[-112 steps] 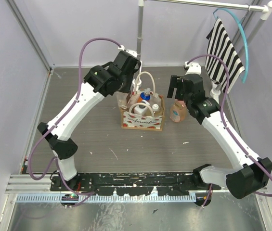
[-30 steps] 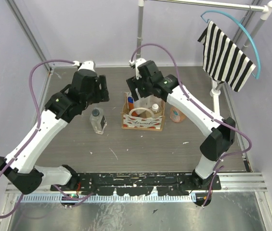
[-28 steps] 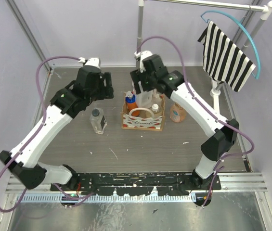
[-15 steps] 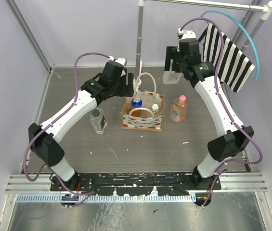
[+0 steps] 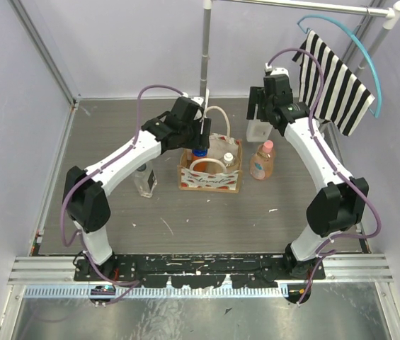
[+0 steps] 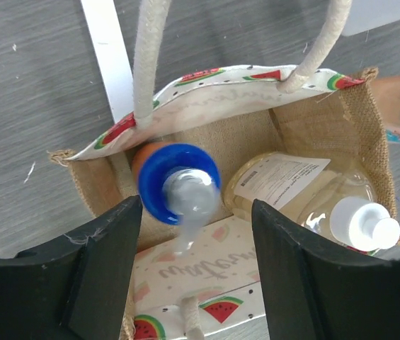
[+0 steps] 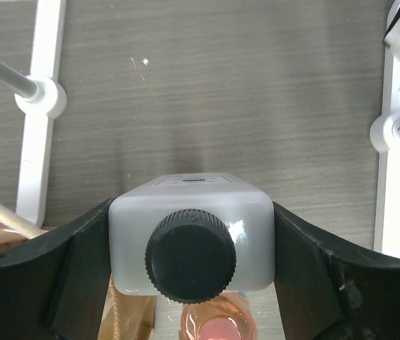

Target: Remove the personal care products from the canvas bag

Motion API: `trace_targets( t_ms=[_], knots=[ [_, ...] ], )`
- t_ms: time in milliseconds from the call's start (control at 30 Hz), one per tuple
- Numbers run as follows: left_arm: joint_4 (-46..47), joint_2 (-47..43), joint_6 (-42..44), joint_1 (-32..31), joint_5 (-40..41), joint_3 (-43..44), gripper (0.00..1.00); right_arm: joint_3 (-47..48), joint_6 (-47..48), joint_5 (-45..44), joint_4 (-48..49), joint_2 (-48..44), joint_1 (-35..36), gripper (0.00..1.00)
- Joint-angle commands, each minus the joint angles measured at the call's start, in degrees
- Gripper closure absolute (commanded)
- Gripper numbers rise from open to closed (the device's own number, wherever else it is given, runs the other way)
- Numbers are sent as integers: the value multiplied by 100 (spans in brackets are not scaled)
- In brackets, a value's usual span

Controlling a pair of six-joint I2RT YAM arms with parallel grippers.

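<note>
The canvas bag (image 5: 210,177) stands mid-table with watermelon prints and rope handles. My left gripper (image 5: 199,139) hovers over its left end, open; in the left wrist view its fingers (image 6: 107,262) flank the blue-capped bottle (image 6: 178,180) without touching it. A white-capped bottle (image 6: 364,223) of yellowish liquid stands beside it in the bag (image 6: 327,134). My right gripper (image 5: 262,106) is shut on a frosted square bottle with a black cap (image 7: 192,205), held low behind the peach bottle with pink cap (image 5: 261,161). A clear bottle (image 5: 143,178) stands left of the bag.
A white rack pole (image 5: 204,49) rises behind the bag, its white feet (image 7: 40,92) on the table by the held bottle. A black-and-white striped cloth (image 5: 330,78) hangs on a blue hanger at back right. Walls close the left and back.
The right gripper has moved toward the back with the black-capped bottle, to behind the peach bottle. The left gripper has moved right, over the bag's blue-capped bottle.
</note>
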State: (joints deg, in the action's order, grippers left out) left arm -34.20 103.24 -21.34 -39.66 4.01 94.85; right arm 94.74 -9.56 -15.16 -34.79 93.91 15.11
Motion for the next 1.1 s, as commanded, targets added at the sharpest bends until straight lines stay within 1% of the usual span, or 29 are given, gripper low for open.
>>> trace_targets(
  t_ms=[0,67,233,467,600,667,767,900,1067],
  knots=[
    [-11,182,-23,-5,-366,213,33,-234,-161,-62,1274,-244,-62,72],
    [-36,273,-62,-8,-469,250,35,-432,-195,-51,1387,-228,-72,72],
    [-87,496,26,-91,-330,280,36,-788,-263,40,1519,-126,-80,72],
    [-392,818,89,-188,-114,516,34,-1069,-326,212,1633,-59,-89,69],
    [-798,950,211,-352,447,707,33,-1151,-345,208,1633,-22,-88,68],
    [-876,894,279,-442,835,688,31,-1215,-351,207,1652,-22,-89,68],
    [-888,723,308,-538,1341,561,28,-1281,-370,429,1680,-23,-95,68],
    [-1046,761,314,-539,1528,601,27,-1316,-388,440,1702,-30,-90,68],
    [-1282,996,254,-574,1670,733,28,-1320,-398,475,1703,12,-94,68]
  ],
)
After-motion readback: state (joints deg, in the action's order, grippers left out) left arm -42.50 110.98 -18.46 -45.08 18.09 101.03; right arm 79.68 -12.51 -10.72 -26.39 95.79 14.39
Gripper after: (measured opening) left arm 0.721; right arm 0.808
